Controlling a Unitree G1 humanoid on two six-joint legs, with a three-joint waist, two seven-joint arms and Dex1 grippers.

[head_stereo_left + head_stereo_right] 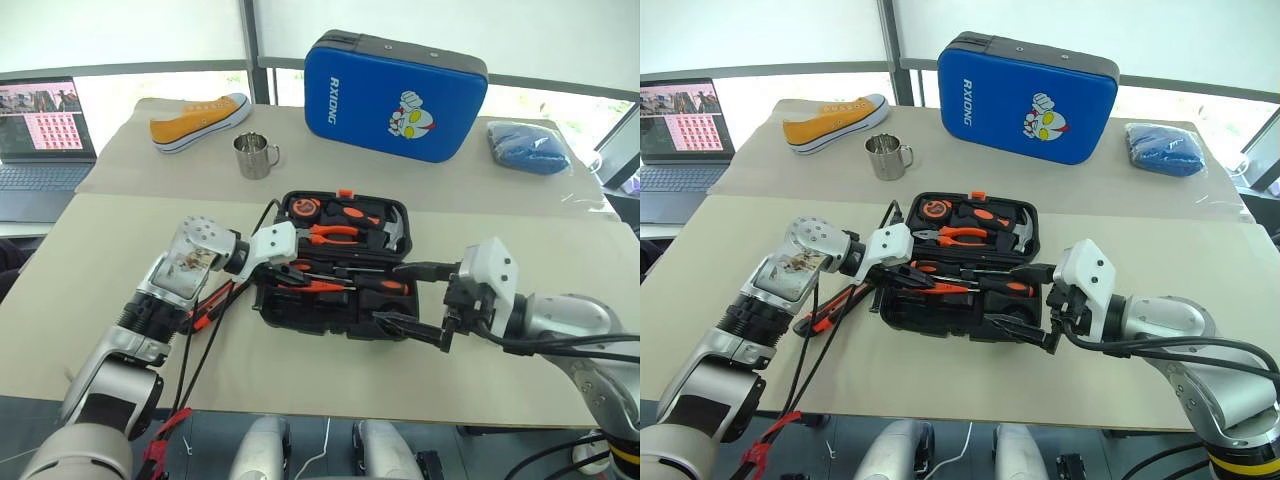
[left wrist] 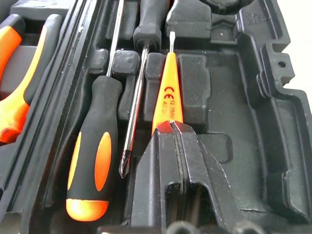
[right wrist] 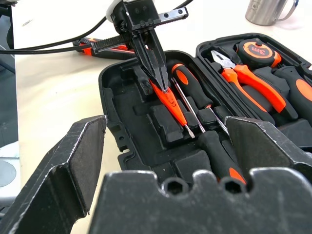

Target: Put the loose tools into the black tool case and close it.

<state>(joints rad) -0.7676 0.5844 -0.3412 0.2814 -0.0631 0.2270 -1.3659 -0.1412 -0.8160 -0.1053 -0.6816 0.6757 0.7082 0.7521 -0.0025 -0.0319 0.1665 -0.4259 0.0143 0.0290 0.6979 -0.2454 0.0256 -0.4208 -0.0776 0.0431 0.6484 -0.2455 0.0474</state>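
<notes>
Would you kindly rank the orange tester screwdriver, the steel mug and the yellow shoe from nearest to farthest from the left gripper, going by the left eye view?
1. Orange tester screwdriver: pinched in the left gripper, inside the black tool case.
2. Steel mug: behind the case, on the table.
3. Yellow shoe: farthest, at the back left.

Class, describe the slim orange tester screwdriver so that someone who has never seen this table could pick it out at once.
Find the open black tool case at the middle of the table, in front of the big blue case. In its near half, the tester screwdriver lies in a slot with the left gripper shut on its handle end. Unlike the fat black-and-orange screwdrivers beside it, it is thin and plain orange with printed markings.
</notes>
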